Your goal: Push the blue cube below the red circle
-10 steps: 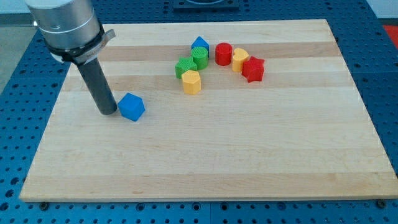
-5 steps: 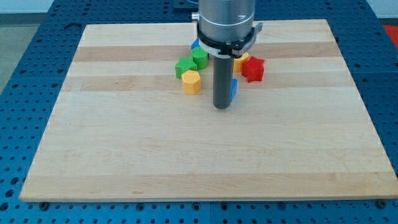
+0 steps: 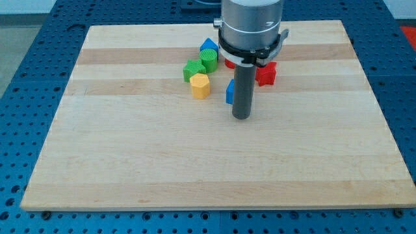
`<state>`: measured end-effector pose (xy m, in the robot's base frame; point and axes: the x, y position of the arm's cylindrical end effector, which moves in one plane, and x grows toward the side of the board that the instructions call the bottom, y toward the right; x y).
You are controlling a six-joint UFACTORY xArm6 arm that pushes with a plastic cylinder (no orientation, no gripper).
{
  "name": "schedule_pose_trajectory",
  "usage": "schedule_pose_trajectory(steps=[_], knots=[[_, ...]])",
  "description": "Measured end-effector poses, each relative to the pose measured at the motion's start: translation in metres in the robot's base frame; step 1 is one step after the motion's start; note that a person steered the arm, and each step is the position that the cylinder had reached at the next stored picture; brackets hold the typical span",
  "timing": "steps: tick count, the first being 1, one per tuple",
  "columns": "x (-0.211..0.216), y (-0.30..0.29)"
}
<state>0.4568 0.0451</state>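
The blue cube (image 3: pixel 230 92) sits near the middle of the board, mostly hidden behind my rod; only its left edge shows. My tip (image 3: pixel 242 116) rests on the board just right of and slightly below the cube. The red circle (image 3: pixel 229 64) is above the cube, almost fully covered by the arm; only a red sliver shows.
A blue block (image 3: pixel 208 45), a green circle (image 3: pixel 209 59), a green block (image 3: pixel 193 70) and a yellow hexagonal block (image 3: pixel 201 85) cluster left of the cube. A red star block (image 3: pixel 266 73) lies to the right of the rod. The wooden board (image 3: pixel 130 149) lies on a blue perforated table.
The blue cube was pushed from the left part of the board rightward to below the cluster. My tip then passed from the cube's left side to its right side.
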Motion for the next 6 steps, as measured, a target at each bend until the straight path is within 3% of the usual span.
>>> schedule_pose_trajectory(steps=[2, 6], knots=[[-0.024, 0.003], [-0.030, 0.035]])
